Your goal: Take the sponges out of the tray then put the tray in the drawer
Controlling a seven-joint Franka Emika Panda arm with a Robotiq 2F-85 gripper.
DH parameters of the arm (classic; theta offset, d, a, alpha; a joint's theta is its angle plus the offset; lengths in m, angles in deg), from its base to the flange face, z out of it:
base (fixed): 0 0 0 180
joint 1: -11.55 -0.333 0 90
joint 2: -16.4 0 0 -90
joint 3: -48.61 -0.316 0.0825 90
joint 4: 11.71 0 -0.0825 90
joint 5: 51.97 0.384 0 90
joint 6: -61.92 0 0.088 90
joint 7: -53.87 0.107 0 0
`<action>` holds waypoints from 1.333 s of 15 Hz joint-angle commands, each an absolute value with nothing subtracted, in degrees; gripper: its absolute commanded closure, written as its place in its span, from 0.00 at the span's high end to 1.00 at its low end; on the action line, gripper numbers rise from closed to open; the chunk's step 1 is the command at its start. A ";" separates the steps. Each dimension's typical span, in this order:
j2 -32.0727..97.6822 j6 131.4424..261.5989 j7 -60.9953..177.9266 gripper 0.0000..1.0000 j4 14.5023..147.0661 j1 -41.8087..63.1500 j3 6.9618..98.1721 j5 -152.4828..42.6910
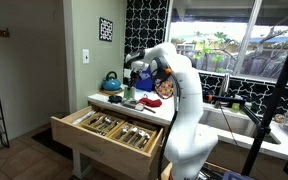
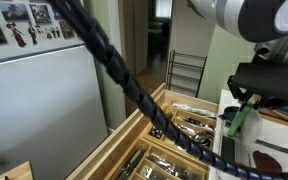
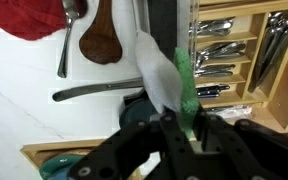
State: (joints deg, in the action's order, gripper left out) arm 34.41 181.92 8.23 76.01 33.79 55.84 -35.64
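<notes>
My gripper (image 3: 172, 128) is shut on a sponge (image 3: 162, 78) that is pale grey with a green side and hangs from the jaws above the counter edge. In both exterior views the gripper (image 1: 134, 72) (image 2: 241, 98) hovers over the counter just behind the drawer, and the green of the sponge (image 2: 234, 120) shows below it. The light-wood drawer (image 1: 76, 133) (image 2: 119, 148) (image 3: 276, 100) is pulled open, with metal cutlery in its compartments. A dark rounded object (image 3: 132, 108) lies under the gripper. I can clearly make out the tray.
On the white counter (image 3: 24, 90) lie a red cloth (image 3: 29, 18), a wooden spoon (image 3: 102, 38), a metal spoon (image 3: 68, 30) and a dark knife (image 3: 94, 92). A blue kettle (image 1: 111, 80) stands at the counter's back. A black cable (image 2: 114, 65) crosses one exterior view.
</notes>
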 commanded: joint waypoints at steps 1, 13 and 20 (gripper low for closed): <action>31.23 179.36 9.36 0.05 76.82 33.28 56.66 -36.90; 34.61 171.01 24.92 0.05 70.40 28.08 60.71 -67.46; 44.75 157.72 20.91 0.05 61.64 28.75 60.17 -74.08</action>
State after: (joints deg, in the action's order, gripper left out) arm 39.46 162.74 22.94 67.26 28.60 59.71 -71.84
